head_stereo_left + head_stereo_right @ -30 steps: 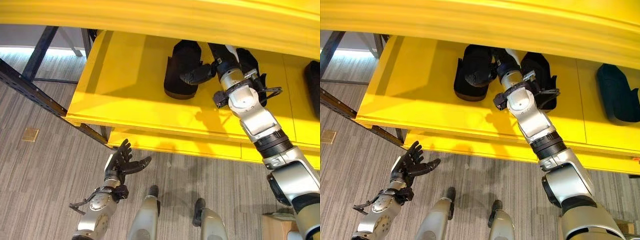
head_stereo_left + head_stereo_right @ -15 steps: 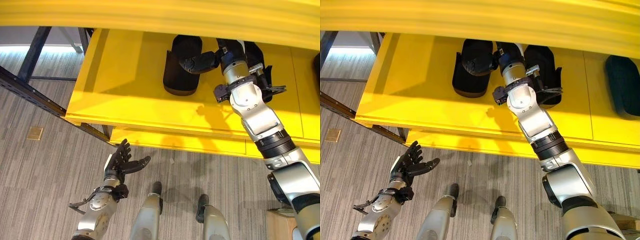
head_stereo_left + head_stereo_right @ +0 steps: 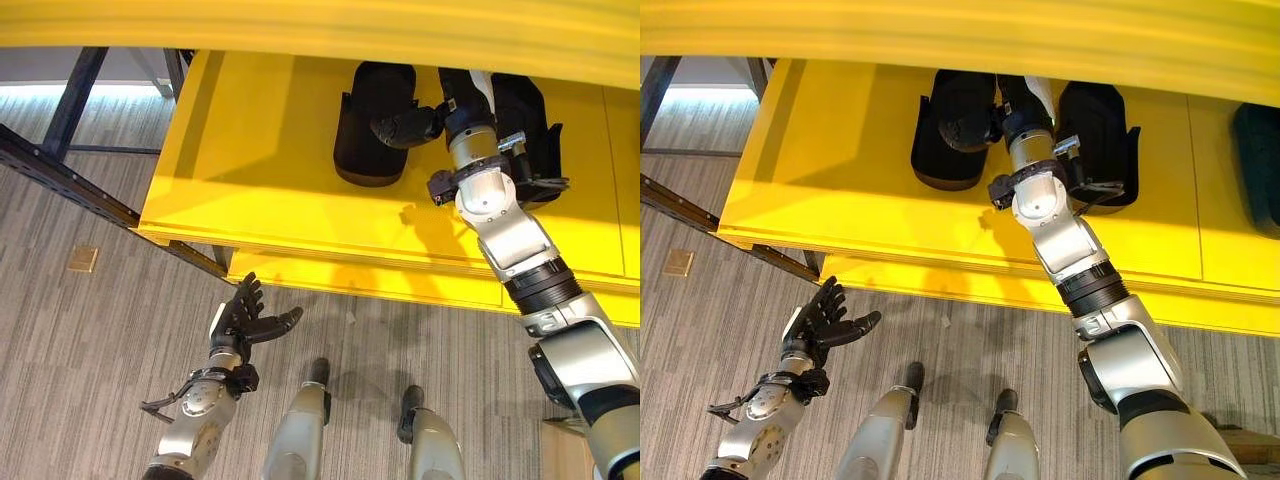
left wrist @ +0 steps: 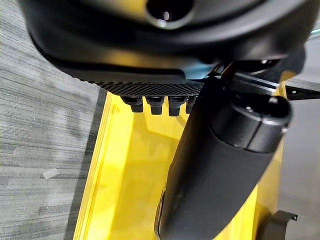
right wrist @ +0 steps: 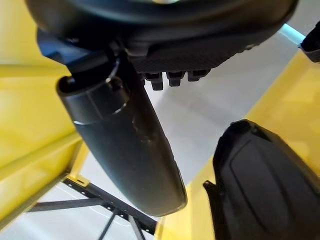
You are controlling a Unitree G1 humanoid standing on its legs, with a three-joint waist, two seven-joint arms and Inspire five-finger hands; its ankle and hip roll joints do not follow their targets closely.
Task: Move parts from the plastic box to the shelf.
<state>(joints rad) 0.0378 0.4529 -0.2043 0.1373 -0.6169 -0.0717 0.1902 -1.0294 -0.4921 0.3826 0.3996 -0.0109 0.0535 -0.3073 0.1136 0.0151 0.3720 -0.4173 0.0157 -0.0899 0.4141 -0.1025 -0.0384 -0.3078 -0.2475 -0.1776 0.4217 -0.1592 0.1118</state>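
Note:
Two black moulded parts lie on the yellow shelf (image 3: 270, 150): a left part (image 3: 365, 150) and a right part (image 3: 530, 110). My right arm reaches in between them. My right hand (image 3: 405, 126) is open, its thumb lying across the left part's edge, and its fingers are hidden under the upper shelf lip (image 3: 300, 25). In the right wrist view the thumb (image 5: 125, 145) sticks out free beside a black part (image 5: 265, 185), and nothing is held. My left hand (image 3: 240, 322) hangs open and empty over the floor below the shelf front.
A third dark part (image 3: 1262, 160) lies at the shelf's right edge. A dark metal rack frame (image 3: 70, 180) runs diagonally at the left. The shelf's left half is bare yellow surface. A small brass plate (image 3: 82, 259) is set in the grey floor.
The camera has shifted slightly. My right hand has slid a little deeper between the two black parts, its thumb higher on the left part. The left hand has stayed put.

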